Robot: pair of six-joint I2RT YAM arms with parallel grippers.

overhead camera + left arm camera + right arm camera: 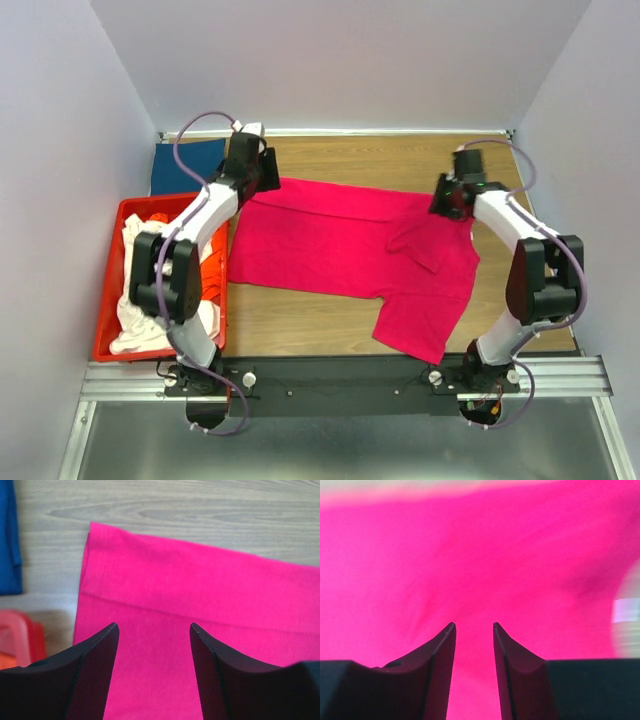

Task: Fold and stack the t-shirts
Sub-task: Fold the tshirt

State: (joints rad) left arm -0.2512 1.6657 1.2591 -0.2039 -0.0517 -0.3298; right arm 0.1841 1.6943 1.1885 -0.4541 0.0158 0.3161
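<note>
The magenta-pink t-shirt (340,240) lies spread across the wooden table, one sleeve hanging toward the front right and a wrinkle near its right side. My left gripper (256,176) is open well above the shirt's far left corner; in the left wrist view, the gripper (154,627) has only flat pink cloth (200,590) below it. My right gripper (447,197) is over the shirt's far right edge. In the right wrist view, the gripper (474,625) has its jaws narrowly apart close above blurred pink cloth (480,555), with nothing visibly pinched. A dark blue t-shirt (186,165) lies at the back left.
A red crate (110,300) at the left holds orange (212,272) and cream-white (135,330) shirts. The blue shirt (9,540) and the crate's corner (20,637) show left of my left fingers. Bare wood (300,320) lies in front of the shirt.
</note>
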